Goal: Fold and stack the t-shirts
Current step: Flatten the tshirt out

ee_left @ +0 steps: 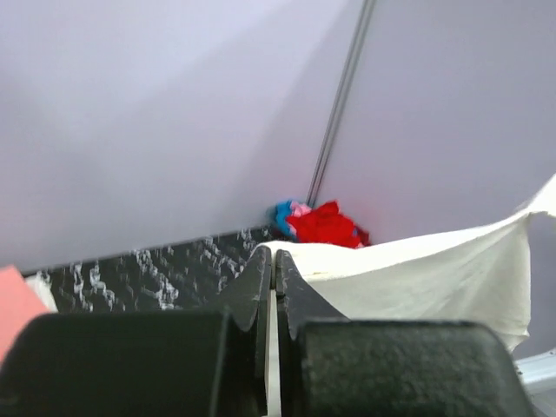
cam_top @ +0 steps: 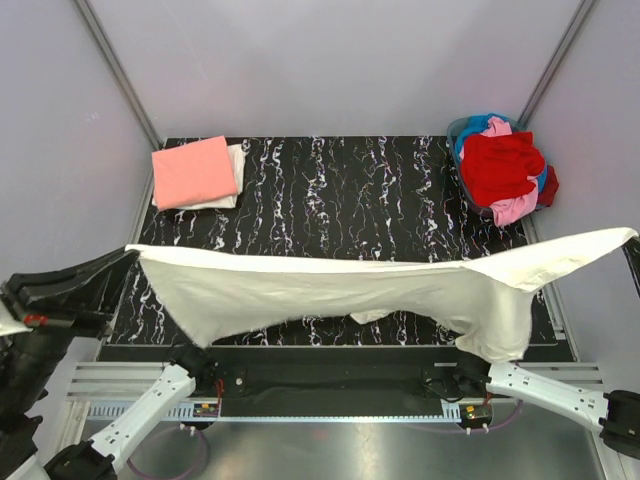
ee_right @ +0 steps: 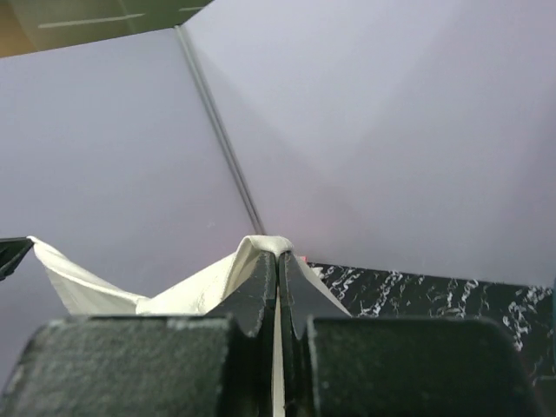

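Black marbled table [cam_top: 350, 190]; left tool [ee_left: 274, 254], right tool [ee_right: 280, 257] clamped on cream t-shirt [cam_top: 340, 285], stretched above.

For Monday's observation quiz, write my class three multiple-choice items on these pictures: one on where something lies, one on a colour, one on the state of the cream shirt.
1. Where on the table does the folded salmon-pink shirt lie?
A. far left corner
B. far right corner
C. middle of the near edge

2. What colour is the shirt on top of the heap at the far right?
A. green
B. red
C. yellow

3. How is the cream shirt?
A. folded flat on the table
B. crumpled in the heap
C. stretched in the air between the left gripper and the right gripper

Answers:
1 A, it sits on a white shirt by the far left corner.
2 B, red cloth lies uppermost.
3 C, each shut gripper pinches one end, as both wrist views show.
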You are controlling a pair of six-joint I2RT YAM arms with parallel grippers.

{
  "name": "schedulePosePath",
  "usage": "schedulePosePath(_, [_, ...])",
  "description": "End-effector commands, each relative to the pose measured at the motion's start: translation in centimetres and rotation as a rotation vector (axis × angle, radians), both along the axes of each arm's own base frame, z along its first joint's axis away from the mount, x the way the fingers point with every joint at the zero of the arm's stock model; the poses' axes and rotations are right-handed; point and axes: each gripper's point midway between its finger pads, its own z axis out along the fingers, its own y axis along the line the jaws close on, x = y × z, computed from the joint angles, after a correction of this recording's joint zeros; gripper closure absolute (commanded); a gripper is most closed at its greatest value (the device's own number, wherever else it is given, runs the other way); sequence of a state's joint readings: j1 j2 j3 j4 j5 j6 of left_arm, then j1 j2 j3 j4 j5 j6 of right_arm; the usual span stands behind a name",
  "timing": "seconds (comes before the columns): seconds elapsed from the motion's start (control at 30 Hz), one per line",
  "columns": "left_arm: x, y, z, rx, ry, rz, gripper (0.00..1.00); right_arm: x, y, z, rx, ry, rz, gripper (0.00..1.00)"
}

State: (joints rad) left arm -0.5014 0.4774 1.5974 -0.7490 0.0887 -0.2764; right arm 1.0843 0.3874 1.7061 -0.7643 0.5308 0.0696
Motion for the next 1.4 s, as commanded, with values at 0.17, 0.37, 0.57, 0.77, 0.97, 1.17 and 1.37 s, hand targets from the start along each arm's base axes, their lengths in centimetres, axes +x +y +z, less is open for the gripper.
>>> schedulePosePath(0.17, [-2.7, 0.7, 3.5, 0.036, -0.216, -0.004, 1.00, -2.7, -0.1, 7.6, -0.062, -0.353, -0.059, 1.00])
schedulePosePath(0.37, [-3.3, 1.1, 5.4, 0.006, -0.354, 0.020, 1.00, -1.5, -0.4, 10.8, -0.060, -0.447, -0.205, 1.00])
schedulePosePath(0.57, [6.9, -1.2, 3.7, 0.068, -0.132, 0.148, 1.00, 10.1, 8.8, 8.6, -0.396, -0.182, -0.474, 1.00])
schedulePosePath(0.77, [22.4, -3.6, -6.3, 0.260, 0.335, 0.416, 1.00, 25.9, 19.7, -5.3, -0.796, 0.134, -0.574, 1.00])
schedulePosePath(0.97, [37.5, -0.7, -24.2, 0.410, 0.937, 0.545, 0.99, 45.3, 20.7, -25.1, -0.844, 0.681, -0.296, 0.92])
schedulePosePath(1.17, [42.0, 1.0, -31.7, 0.373, 1.153, 0.470, 0.10, 50.3, 21.2, -26.9, -0.789, 0.781, -0.368, 0.00])
schedulePosePath(1.37, [38.6, 2.6, -29.2, 0.342, 1.082, 0.550, 0.01, 48.0, 19.1, -26.0, -0.770, 0.809, -0.452, 0.00])
